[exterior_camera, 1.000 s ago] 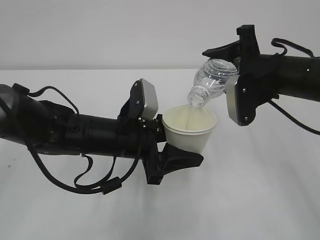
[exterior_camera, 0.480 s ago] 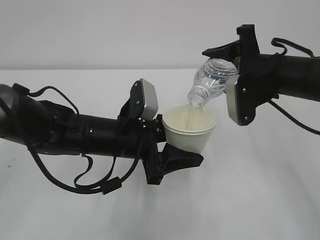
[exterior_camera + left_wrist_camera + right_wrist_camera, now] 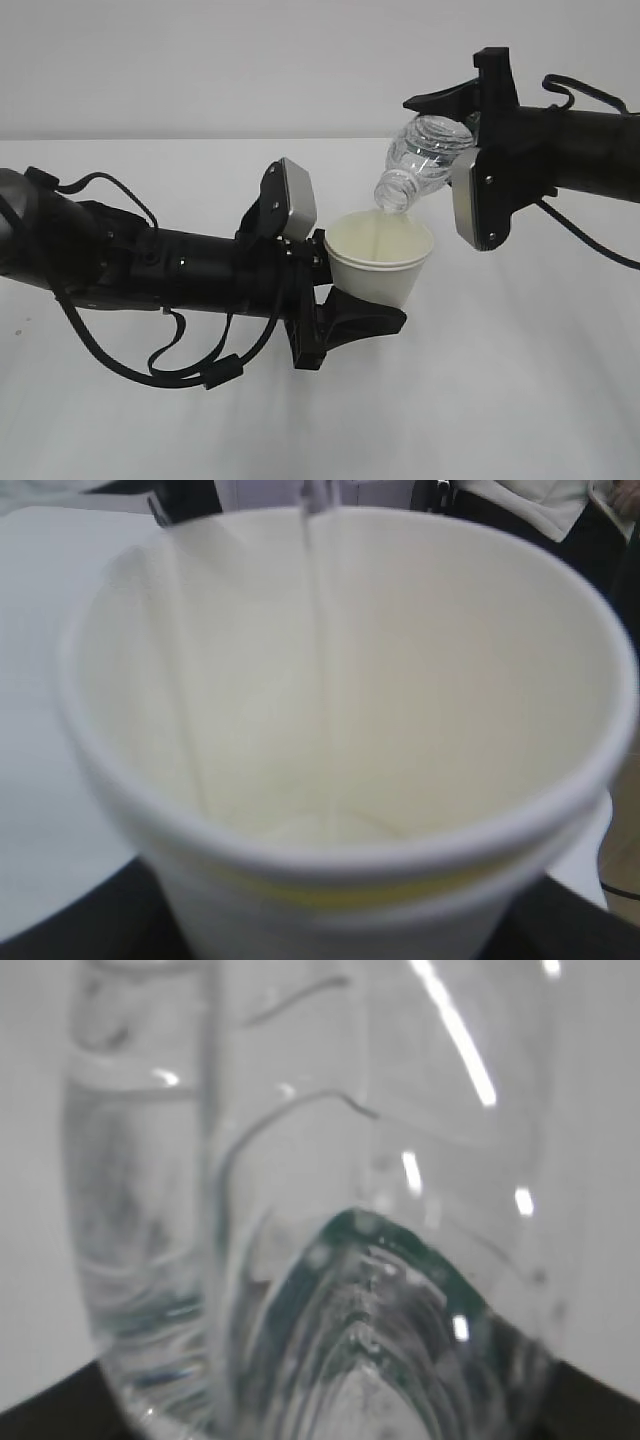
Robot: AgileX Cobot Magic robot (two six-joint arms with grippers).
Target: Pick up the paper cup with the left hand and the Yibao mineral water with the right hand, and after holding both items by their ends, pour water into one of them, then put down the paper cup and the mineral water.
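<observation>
Above the paper cup [image 3: 381, 264] clamped in my left hand [image 3: 340, 290], my right hand [image 3: 478, 150] grips the tipped water bottle [image 3: 421, 160], a thin stream falling inside; pouring is underway, and next I must right the bottle gently.

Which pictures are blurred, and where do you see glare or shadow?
Exterior view: sharp, even light, only soft shadows on the table. Left wrist view: the paper cup fills the picture, its near rim blurred. Right wrist view: the Yibao mineral water is out of focus, with bright glare streaks.
</observation>
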